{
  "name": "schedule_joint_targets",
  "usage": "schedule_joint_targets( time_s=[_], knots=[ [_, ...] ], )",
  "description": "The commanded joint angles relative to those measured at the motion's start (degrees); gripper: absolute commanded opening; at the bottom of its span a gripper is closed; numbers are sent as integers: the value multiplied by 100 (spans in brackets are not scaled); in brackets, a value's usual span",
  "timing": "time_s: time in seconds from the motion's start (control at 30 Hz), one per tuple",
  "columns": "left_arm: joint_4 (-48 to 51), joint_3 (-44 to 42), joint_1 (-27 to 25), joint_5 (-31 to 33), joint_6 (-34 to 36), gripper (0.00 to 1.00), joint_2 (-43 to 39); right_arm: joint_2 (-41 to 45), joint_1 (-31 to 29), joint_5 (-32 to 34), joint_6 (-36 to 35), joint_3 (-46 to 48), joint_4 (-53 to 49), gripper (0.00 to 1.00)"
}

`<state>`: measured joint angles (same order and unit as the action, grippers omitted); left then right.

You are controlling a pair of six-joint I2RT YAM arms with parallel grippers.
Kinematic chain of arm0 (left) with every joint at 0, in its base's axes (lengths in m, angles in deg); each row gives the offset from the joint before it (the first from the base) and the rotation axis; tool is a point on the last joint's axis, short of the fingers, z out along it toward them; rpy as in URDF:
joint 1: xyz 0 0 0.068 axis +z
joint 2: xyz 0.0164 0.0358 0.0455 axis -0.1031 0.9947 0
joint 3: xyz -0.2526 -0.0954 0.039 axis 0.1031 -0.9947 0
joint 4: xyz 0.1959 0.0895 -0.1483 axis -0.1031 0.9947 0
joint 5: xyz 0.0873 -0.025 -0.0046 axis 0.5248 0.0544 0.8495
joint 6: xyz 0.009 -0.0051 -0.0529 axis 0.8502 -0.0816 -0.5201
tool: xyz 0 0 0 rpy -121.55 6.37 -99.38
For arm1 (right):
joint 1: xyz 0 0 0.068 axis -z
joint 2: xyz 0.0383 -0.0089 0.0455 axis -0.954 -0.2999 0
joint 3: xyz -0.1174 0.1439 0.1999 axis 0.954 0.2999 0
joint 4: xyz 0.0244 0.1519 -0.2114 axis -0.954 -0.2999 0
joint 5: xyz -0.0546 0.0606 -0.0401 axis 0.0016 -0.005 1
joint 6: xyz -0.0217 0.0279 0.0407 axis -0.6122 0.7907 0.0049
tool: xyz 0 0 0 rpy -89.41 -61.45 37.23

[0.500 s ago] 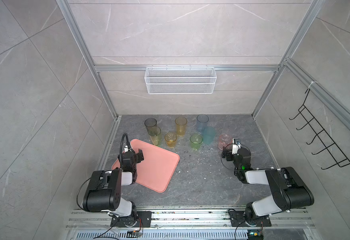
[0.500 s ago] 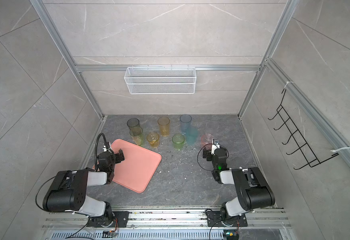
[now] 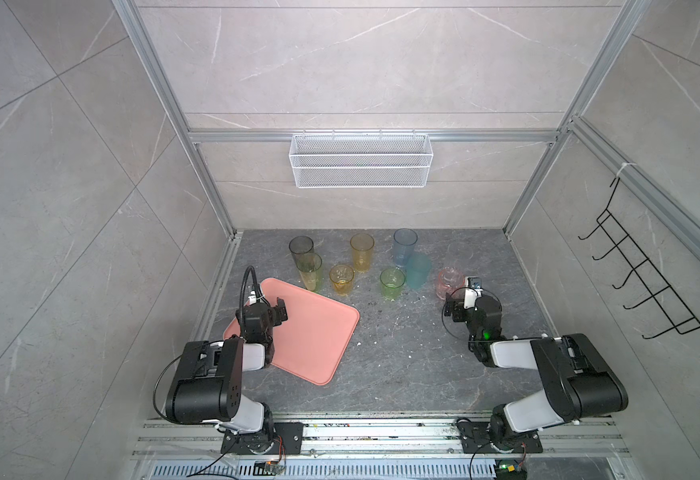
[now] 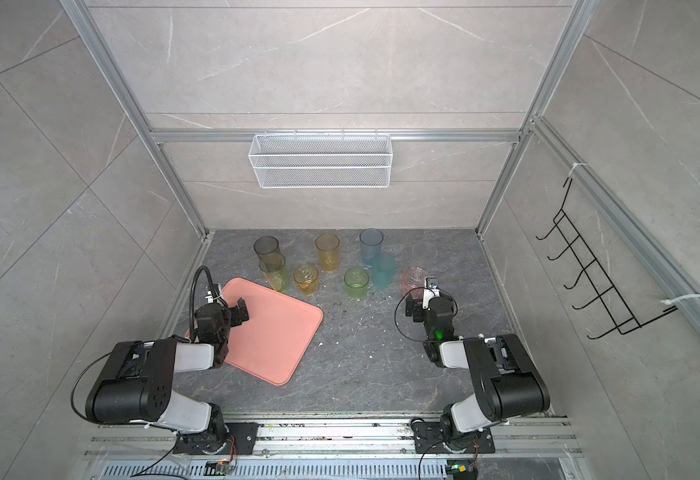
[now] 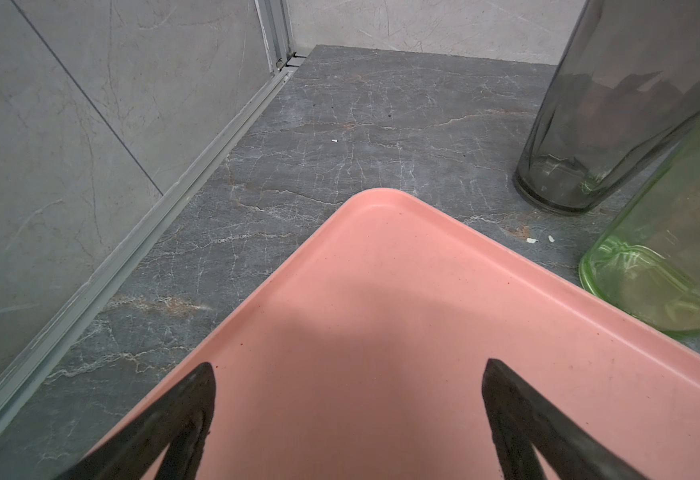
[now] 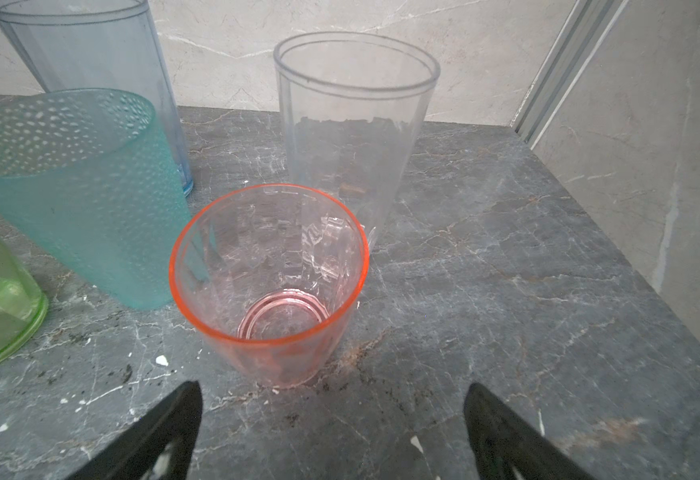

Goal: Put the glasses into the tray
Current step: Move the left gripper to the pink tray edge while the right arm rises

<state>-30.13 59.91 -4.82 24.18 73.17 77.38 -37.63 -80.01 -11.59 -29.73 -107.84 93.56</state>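
Glasses [image 4: 327,251] are all standing upright on the dark floor [image 3: 402,357], outside the tray [image 3: 319,336]. In both top views we are seeing them strung in a loose band just below the frame's centre.

At the band's left end the grey glass [image 3: 301,248] is standing with the yellow-green glass [image 3: 310,271] just below it, right beside the tray's rim; we cannot tell whether glass and rim are touching. Moving rightward, we are finding the short amber glass [image 3: 341,280], the tall amber glass [image 3: 361,251], the green glass [image 3: 392,283], the blue glass [image 3: 405,246], the teal glass [image 3: 418,271] and the pink glass [image 3: 449,282]. In the right wrist view the clear glass [image 6: 352,137] is standing just behind the pink one.

The tray is lying skewed, left of centre and slightly below it. The left gripper [image 3: 280,309] is hanging over the tray's upper-left part, jaws spread wide and gripping nothing. The right gripper [image 6: 331,388] is sitting right of centre in both top views, jaws equally wide and empty. It is facing the pink glass close ahead without touching it.
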Motion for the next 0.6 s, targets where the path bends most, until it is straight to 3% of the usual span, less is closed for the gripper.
schedule_joint_targets(
  time_s=[0.0, 0.23, 0.47, 0.57],
  knots=[
    [-231, 114, -18, -24, 90, 100, 16, -42, 7, 33, 126, 5, 153, 99],
    [-269, 41, -23, 56, 94, 100, -122, -26, 8, 34, 126, 25, 186, 99],
    [613, -37, -79, 366, 34, 100, -1397, 839, -4, 196, 107, 185, -156, 99],
    [1682, 224, -102, 988, -594, 100, -2124, 1408, -6, 346, 165, 164, -620, 99]
  ],
)
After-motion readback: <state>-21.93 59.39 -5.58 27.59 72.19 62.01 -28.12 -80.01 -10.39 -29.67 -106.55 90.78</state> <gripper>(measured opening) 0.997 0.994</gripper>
